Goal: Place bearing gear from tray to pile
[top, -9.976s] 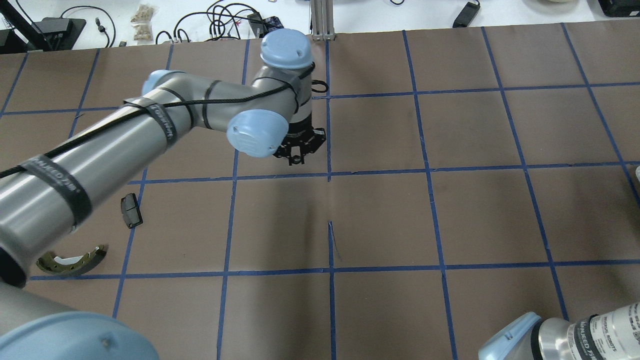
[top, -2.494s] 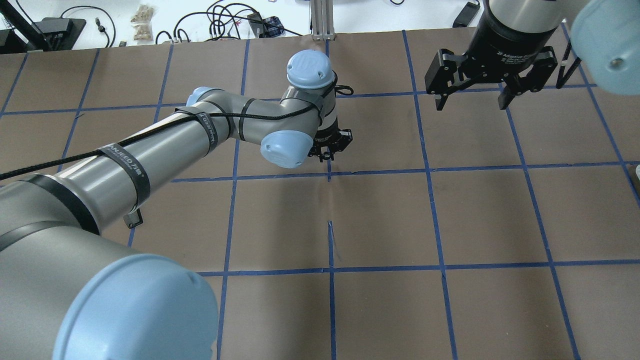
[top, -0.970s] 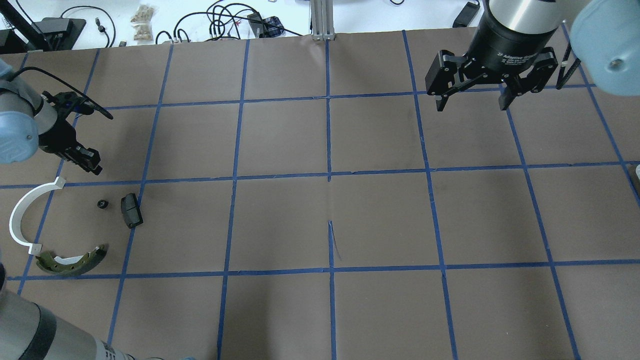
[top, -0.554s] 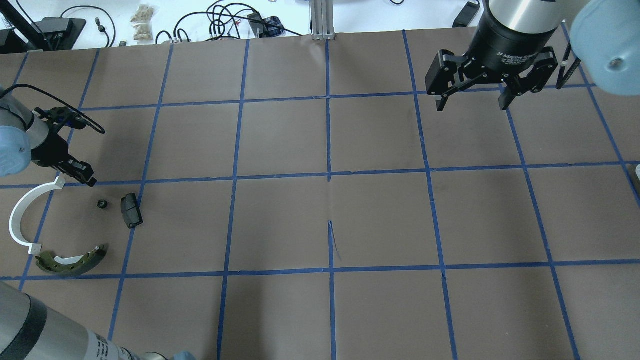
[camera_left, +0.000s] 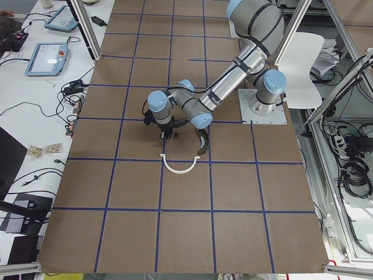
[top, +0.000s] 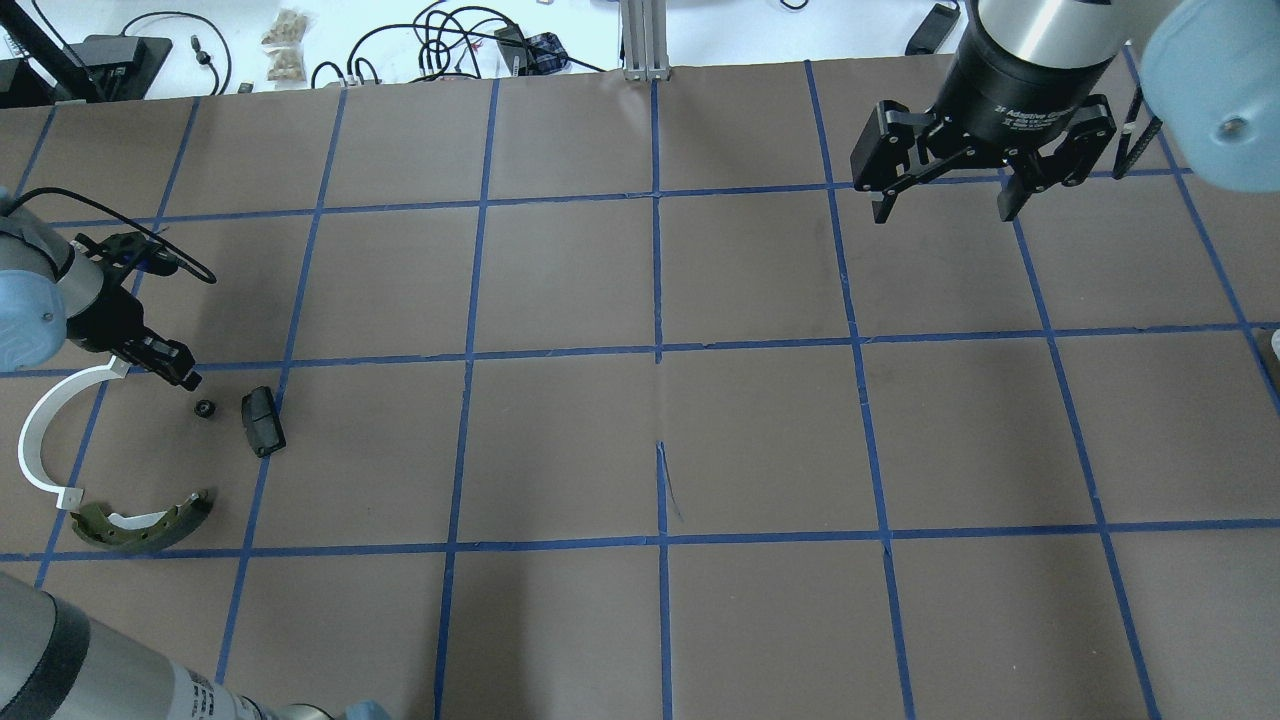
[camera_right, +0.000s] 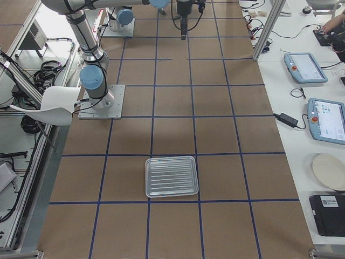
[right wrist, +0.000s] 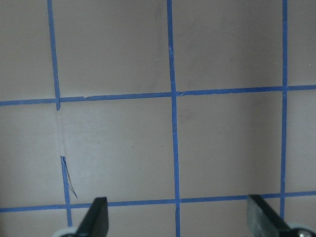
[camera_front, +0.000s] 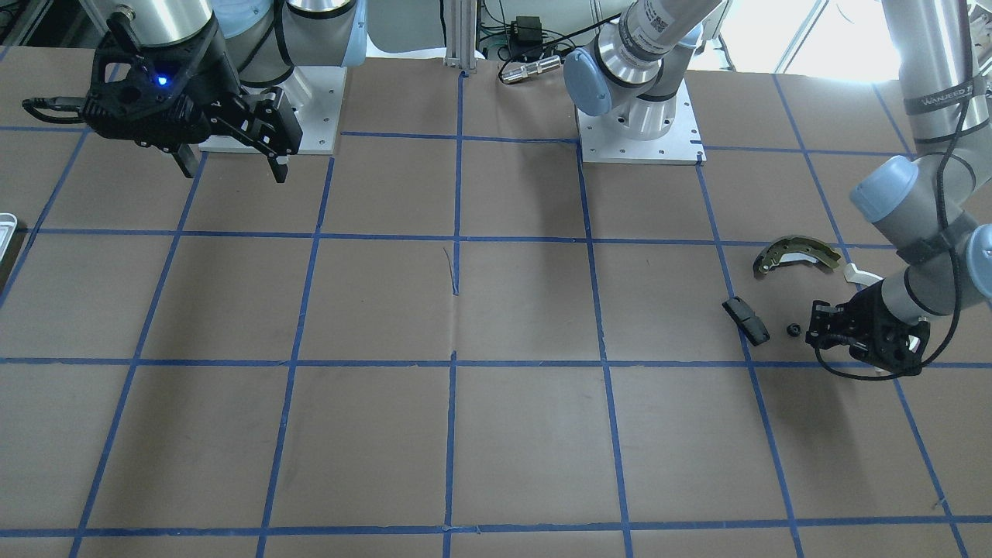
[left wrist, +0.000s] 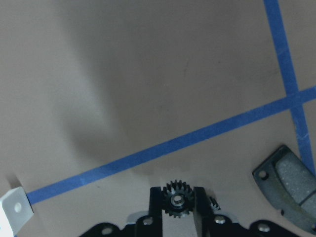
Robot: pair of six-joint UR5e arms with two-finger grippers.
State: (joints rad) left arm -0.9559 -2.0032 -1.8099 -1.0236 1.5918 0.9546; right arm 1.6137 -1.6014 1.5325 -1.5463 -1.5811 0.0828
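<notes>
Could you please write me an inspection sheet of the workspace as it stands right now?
Surface: table covered in brown paper with a blue tape grid; short slit near the middle.
Job's things: bearing gear is held in the left gripper just above the paper beside the black pad, near the white half-ring and brake shoe; tray looks empty.
Clutter: nothing seen.
Grippers: left gripper closed, tilted low, fingertips gripping the gear in the wrist view; right gripper open, empty, raised.
Cables: wrist cable loops beside the left gripper; loose cables on the bench.
Surroundings: tablets, white chair.
</notes>
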